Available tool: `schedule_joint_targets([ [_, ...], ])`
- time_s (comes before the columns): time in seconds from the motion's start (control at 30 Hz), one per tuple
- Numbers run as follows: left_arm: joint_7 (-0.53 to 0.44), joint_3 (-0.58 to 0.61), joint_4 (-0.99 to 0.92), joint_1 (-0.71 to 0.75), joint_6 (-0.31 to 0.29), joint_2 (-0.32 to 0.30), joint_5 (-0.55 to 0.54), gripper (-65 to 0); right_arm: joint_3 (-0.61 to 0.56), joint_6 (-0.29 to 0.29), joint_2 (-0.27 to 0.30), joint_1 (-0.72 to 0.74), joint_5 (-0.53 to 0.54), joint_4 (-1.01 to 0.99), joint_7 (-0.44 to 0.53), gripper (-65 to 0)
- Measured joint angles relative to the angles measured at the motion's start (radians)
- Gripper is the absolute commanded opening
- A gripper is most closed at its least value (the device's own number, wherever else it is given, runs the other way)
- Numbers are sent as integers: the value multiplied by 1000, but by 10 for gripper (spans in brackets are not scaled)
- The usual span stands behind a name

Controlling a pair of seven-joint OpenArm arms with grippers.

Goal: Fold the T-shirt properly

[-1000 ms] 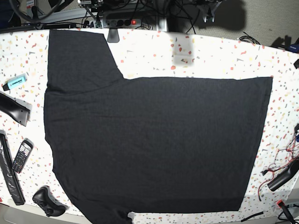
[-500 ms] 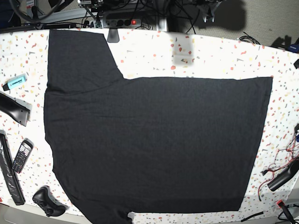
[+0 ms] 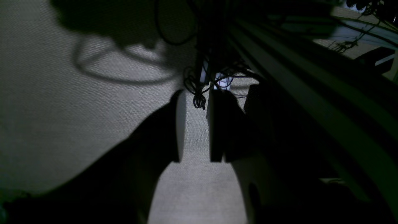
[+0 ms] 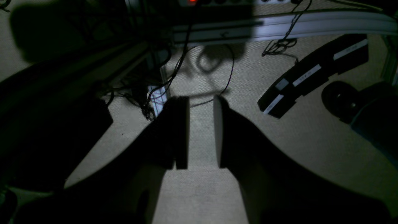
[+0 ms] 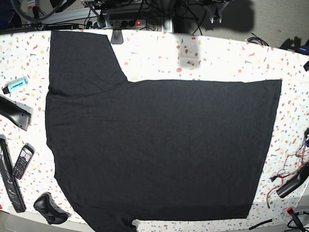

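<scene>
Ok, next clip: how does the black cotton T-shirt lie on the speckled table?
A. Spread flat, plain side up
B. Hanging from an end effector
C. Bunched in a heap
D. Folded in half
A: the black cotton T-shirt lies spread flat on the speckled table, both sleeves out, no print showing.

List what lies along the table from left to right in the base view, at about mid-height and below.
Black bar → mobile phone → game controller → T-shirt → red and black wires on the speckled table.
</scene>
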Motion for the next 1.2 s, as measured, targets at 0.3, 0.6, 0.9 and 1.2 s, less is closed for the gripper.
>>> schedule_joint_targets([
  [0.3,43,0,167,110,-117,-15,-100,-525,0,45,36,-90,36,100,-1,-511],
  [0.6,50,0,369,245,-117,-72,-109,-525,-78,51,102,-222,41,263,-4,-511],
  [0.9,64,2,696,422,-121,-137,-166,-525,-143,40,165,-422,136,571,-8,-511],
  [1.2,185,6,1048,573,-124,-169,-227,-525,-143,44,257,-677,170,1024,-19,-512],
])
